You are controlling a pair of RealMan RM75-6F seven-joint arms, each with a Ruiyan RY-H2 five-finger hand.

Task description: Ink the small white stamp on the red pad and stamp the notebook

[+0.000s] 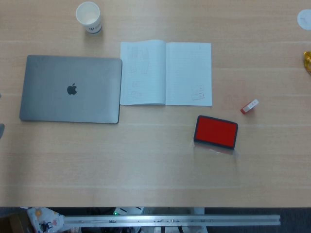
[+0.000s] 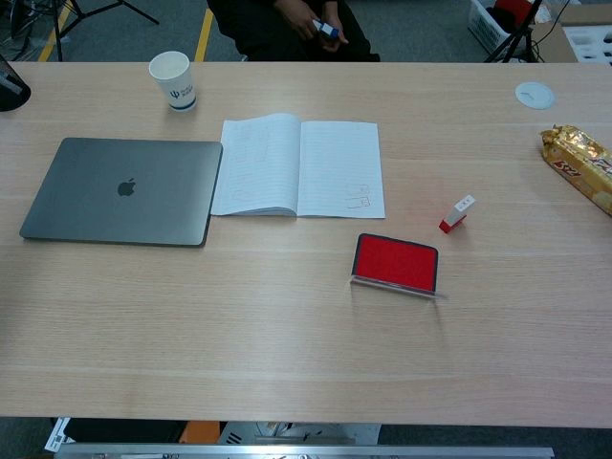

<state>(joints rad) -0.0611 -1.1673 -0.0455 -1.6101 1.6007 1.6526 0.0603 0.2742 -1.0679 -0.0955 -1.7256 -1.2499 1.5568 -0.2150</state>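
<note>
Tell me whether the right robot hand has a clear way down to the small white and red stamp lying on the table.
Probably yes: the small white and red stamp lies alone on bare wood, apart from the red ink pad. The hand itself is out of view.
</note>
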